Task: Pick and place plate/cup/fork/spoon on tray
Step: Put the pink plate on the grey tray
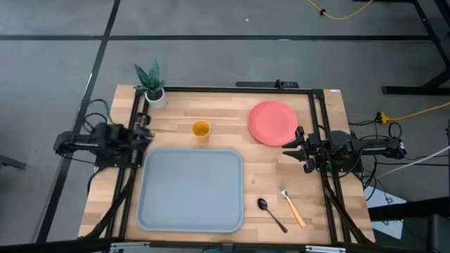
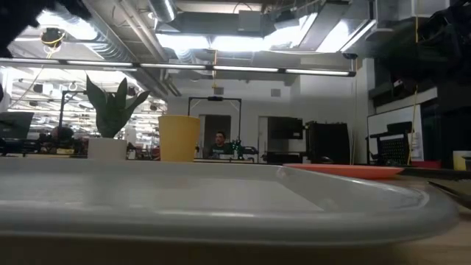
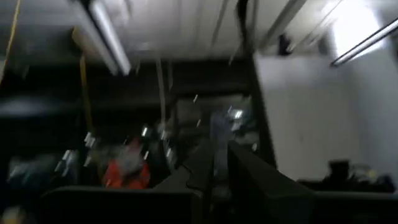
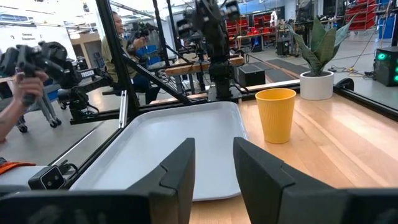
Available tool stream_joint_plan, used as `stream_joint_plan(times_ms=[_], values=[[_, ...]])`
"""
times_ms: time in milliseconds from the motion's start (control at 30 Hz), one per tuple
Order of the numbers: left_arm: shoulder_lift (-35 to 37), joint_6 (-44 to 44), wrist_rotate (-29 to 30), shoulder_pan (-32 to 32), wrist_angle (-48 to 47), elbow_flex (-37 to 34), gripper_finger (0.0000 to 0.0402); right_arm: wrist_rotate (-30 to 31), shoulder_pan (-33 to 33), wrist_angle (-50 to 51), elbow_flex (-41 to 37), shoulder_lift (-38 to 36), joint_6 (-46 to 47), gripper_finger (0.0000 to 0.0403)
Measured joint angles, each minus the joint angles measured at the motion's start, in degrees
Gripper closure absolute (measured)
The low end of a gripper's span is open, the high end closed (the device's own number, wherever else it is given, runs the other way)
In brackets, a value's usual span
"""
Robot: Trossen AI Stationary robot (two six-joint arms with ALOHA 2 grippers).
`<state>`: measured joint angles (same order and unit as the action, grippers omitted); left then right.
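The grey-blue tray [image 1: 190, 190] lies at the table's near middle. The yellow cup [image 1: 201, 129] stands upright just beyond the tray's far rim and also shows in the right wrist view [image 4: 275, 115]. The coral-pink plate [image 1: 273, 123] lies flat at the far right. The dark spoon [image 1: 271, 213] and the orange-handled fork [image 1: 292, 207] lie on the table to the right of the tray. My left gripper [image 1: 145, 133] hovers at the left edge, slightly open and empty. My right gripper [image 1: 290, 147] is open and empty, near the plate's near edge.
A white pot with a green plant [image 1: 152, 88] stands at the far left corner. Black frame rails [image 1: 316, 133] run along the table's sides. People [image 4: 121, 43] show in the room beyond the table. Bare wood lies between the tray and the plate.
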<state>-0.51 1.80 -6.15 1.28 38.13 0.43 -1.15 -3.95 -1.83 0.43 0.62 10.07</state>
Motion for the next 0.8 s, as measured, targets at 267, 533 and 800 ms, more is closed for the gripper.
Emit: stream_joint_plan(times_ms=[267, 533, 800], values=[[0.02, -3.24, 4.37, 0.0, -16.07, 0.0, 0.036, 0.0, 0.02, 0.07, 0.0, 0.0, -0.04, 0.0289], [0.04, -4.09, -2.11, 0.0, -18.2, 0.0, 0.036, 0.0, 0.02, 0.55, -0.02, 0.0, -0.04, 0.0289], [0.04, -4.83, -2.13, 0.0, -29.28, 0.0, 0.036, 0.0, 0.0, 0.55, 0.0, 0.0, -0.04, 0.0289]])
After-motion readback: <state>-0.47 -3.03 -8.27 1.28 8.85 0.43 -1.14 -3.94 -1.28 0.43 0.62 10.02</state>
